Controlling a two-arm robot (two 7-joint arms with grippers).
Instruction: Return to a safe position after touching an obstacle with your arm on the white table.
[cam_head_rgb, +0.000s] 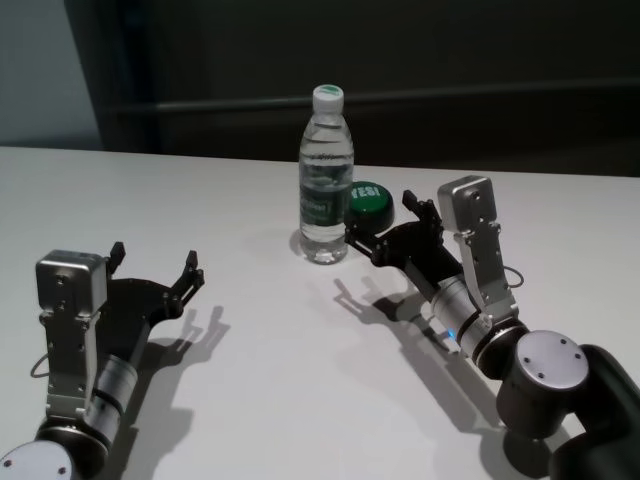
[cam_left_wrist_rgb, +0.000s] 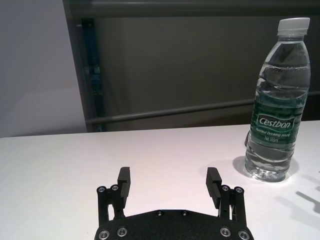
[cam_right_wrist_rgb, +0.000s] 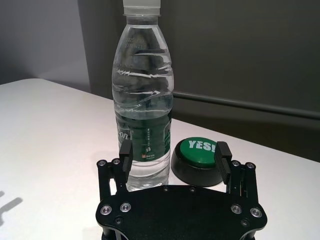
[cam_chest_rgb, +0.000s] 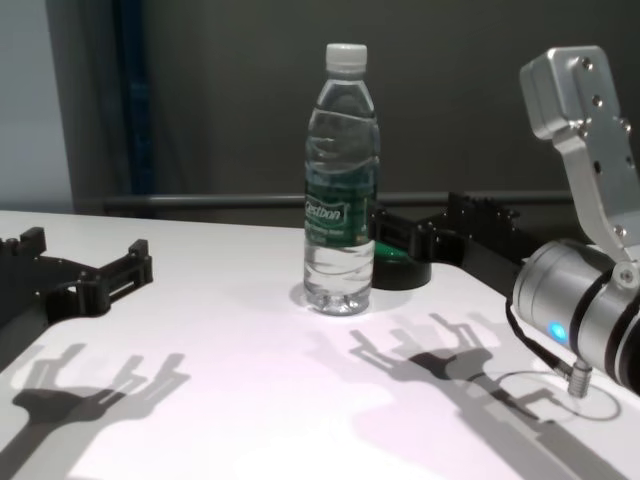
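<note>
The obstacle, a tall clear water bottle (cam_head_rgb: 325, 180) with a white cap and a dark green Cestbon label, stands upright on the white table (cam_head_rgb: 290, 400) at mid-back. It also shows in the chest view (cam_chest_rgb: 341, 190), the left wrist view (cam_left_wrist_rgb: 277, 120) and the right wrist view (cam_right_wrist_rgb: 143, 100). My right gripper (cam_head_rgb: 380, 218) is open and empty just right of the bottle. One of its fingers (cam_right_wrist_rgb: 126, 150) is close against the bottle's lower part; I cannot tell if it touches. My left gripper (cam_head_rgb: 155, 260) is open and empty, low over the table at the front left, well clear of the bottle.
A low black button with a green "YES!" top (cam_head_rgb: 366, 200) sits right behind the bottle, in front of my right gripper (cam_right_wrist_rgb: 174, 150). A dark wall with a rail runs behind the table's far edge. Bare table lies between the arms.
</note>
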